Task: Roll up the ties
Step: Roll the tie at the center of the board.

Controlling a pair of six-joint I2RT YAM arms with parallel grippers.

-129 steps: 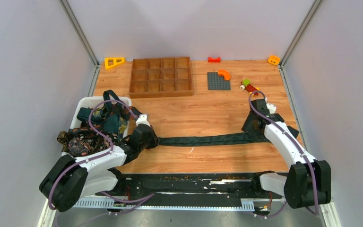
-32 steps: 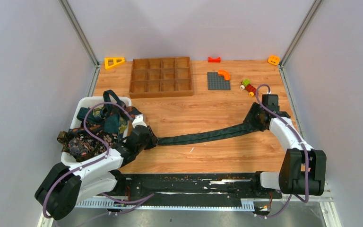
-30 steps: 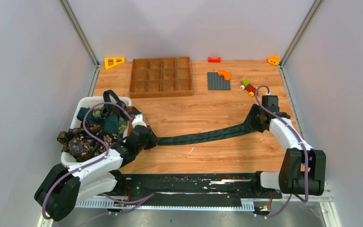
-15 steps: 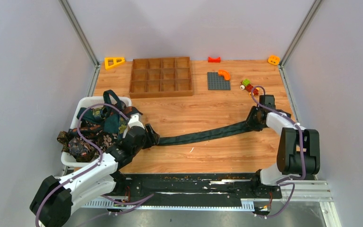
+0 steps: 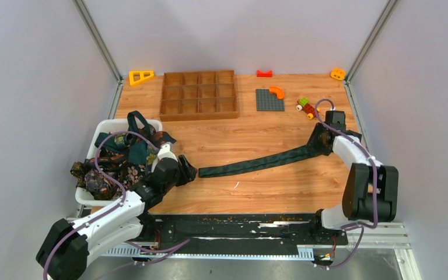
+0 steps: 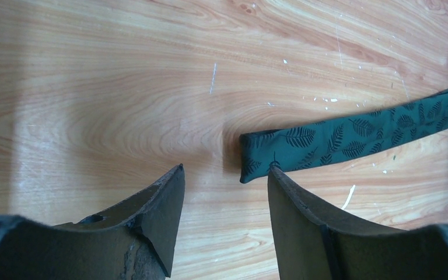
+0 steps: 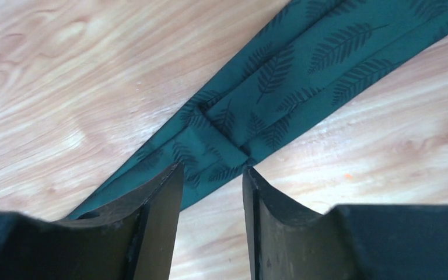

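A dark green tie [image 5: 256,162] with a leaf print lies flat and slantwise on the wooden table. Its narrow end is near my left gripper, its wide end under my right gripper. My left gripper [image 5: 188,170] is open and empty. In the left wrist view the narrow end [image 6: 280,146] lies just ahead of the gripper [image 6: 226,170], by the right fingertip. My right gripper [image 5: 321,142] is open above the tie. In the right wrist view the tie [image 7: 256,99] and its keeper loop lie just beyond the gripper [image 7: 213,170]. More ties [image 5: 116,163], teal and brown patterned, are piled in a white bin [image 5: 106,123].
A wooden compartment tray [image 5: 198,94] stands at the back. A grey baseplate [image 5: 269,100], a small toy car [image 5: 307,106], a red piece [image 5: 263,73], an orange block [image 5: 338,74] and a yellow triangle [image 5: 140,76] lie along the far edge.
My left gripper has come off the tie's narrow end and risen a little. My right gripper has moved a little farther back, taking the wide end along, so the tie lies slantwise.
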